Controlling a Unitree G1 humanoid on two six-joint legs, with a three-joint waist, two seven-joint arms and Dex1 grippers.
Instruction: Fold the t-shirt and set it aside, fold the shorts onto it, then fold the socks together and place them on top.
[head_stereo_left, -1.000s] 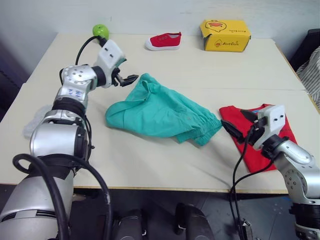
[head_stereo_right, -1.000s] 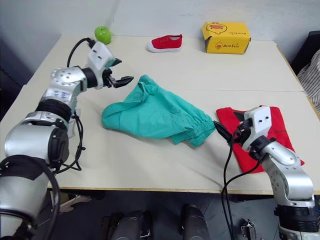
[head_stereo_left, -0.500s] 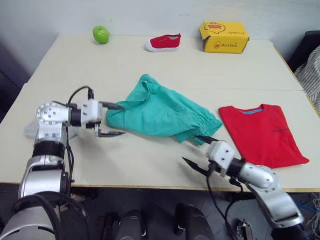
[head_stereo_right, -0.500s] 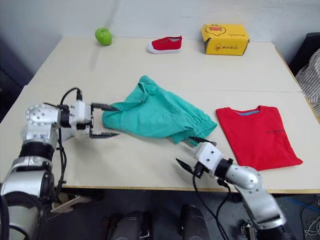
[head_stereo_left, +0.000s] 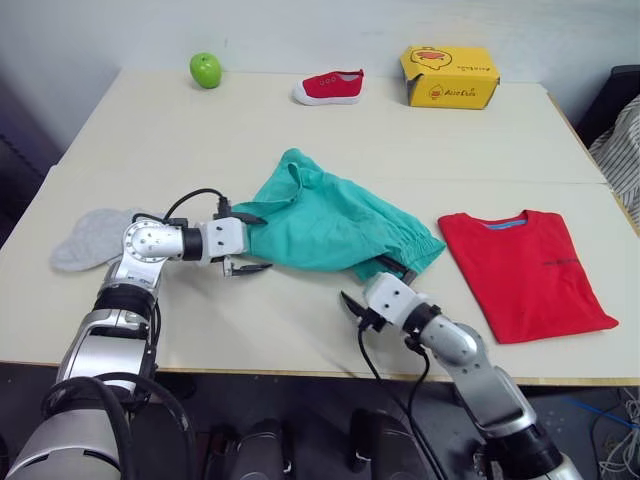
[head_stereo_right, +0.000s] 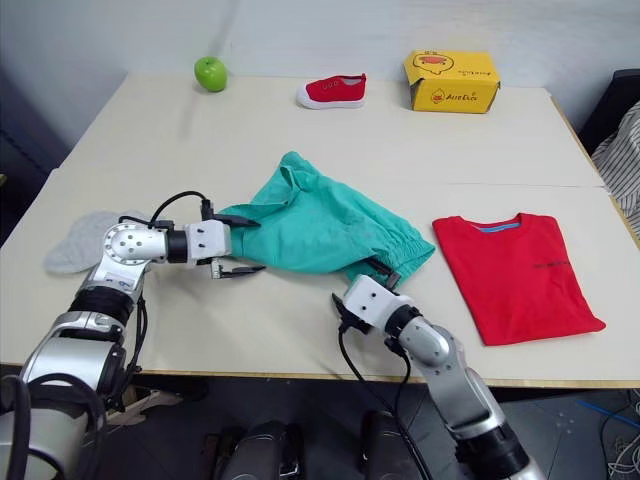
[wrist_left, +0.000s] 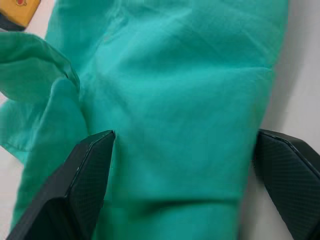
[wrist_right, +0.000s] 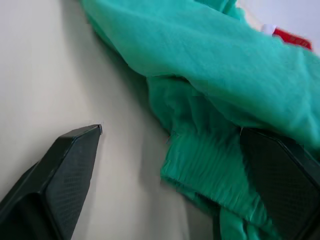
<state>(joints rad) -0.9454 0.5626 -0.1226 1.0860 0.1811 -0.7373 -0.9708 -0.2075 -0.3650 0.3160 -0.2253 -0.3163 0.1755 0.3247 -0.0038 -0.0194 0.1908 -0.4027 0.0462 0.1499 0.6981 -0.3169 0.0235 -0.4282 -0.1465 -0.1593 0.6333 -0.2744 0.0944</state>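
Both arms have dropped low to the desk (head_stereo_left: 300, 130) since a second ago, left gripper (head_stereo_left: 247, 243) wide around the near-left edge of the limp, light shorts (head_stereo_left: 330, 225), right gripper (head_stereo_left: 375, 284) wide at the gathered waistband, likely the firmest hold.

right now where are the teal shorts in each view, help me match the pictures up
Left eye view: the shorts lie mid-table, between the left gripper and the t-shirt.
Right eye view: mid-table again, right gripper at their near corner.
Left wrist view: teal cloth spans the open fingers.
Right wrist view: gathered waistband between the open fingers.
Shared landmark: the waistband corner nearest the t-shirt.
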